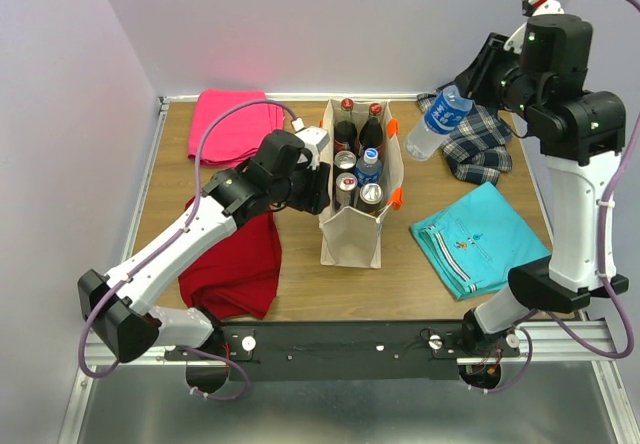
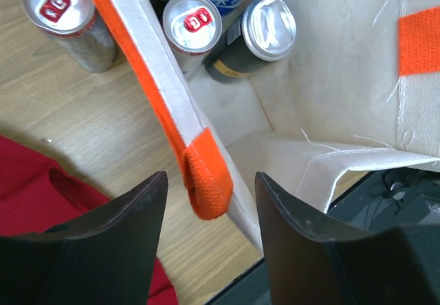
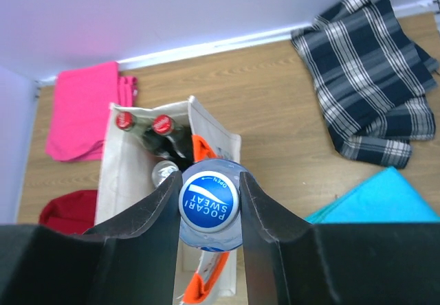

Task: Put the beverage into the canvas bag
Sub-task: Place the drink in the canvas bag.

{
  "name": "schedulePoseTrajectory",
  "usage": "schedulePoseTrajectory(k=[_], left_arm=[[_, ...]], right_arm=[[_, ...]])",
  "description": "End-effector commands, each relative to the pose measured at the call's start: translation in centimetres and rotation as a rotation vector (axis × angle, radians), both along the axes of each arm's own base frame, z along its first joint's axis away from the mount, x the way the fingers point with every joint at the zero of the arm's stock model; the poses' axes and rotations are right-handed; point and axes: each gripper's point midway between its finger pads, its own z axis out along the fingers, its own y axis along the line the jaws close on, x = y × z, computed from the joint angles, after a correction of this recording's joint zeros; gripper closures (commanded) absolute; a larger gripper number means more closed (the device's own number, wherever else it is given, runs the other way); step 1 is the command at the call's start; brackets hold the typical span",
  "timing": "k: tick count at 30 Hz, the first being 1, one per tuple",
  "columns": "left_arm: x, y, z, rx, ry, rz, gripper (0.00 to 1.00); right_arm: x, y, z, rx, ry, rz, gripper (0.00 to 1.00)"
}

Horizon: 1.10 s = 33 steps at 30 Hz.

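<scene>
The beverage, a clear Pocari Sweat bottle (image 1: 437,122) with a blue cap (image 3: 209,198), hangs in the air to the right of the canvas bag and above it. My right gripper (image 3: 210,181) is shut on its neck, up at the back right (image 1: 462,94). The cream canvas bag (image 1: 352,239) with orange straps stands upright at the table's middle. My left gripper (image 1: 322,179) is at its left wall. In the left wrist view its open jaws (image 2: 210,176) straddle that wall's rim and the orange strap end (image 2: 206,181) without pinching it.
Two cola bottles (image 1: 358,124), a blue-capped bottle (image 1: 369,164) and cans (image 1: 345,186) stand in the bag, the colas at the back and cans towards the front. Folded cloths lie around it: pink (image 1: 232,122), red (image 1: 235,264), plaid (image 1: 478,144) and teal (image 1: 478,236).
</scene>
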Motion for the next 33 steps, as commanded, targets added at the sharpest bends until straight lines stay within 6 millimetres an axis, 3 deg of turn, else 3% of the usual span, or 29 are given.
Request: schedulePoseTrajectory(k=[1, 8, 18, 28, 33], left_arm=[[0.0, -0.8, -0.7, 0.017, 0.003, -0.006, 0.42], [0.4, -0.6, 0.6, 0.018, -0.028, 0.017, 0.63], [0.8, -0.7, 2.4, 0.002, -0.064, 0.035, 0.97], [0.7, -0.8, 4.0, -0.017, -0.092, 0.043, 1.00], [0.8, -1.0, 4.9, -0.027, -0.110, 0.047, 1.00]], right_arm=[[-0.4, 0.7, 5.6, 0.073, -0.189, 0.052, 0.99], [-1.3, 1.9, 7.5, 0.103, -0.254, 0.134, 0.99], [-1.4, 4.2, 8.5, 0.145, -0.279, 0.256, 0.99], [-0.8, 6.9, 7.4, 0.182, -0.243, 0.387, 0.99], [-0.3, 8.0, 5.8, 0.188, -0.197, 0.434, 0.99]])
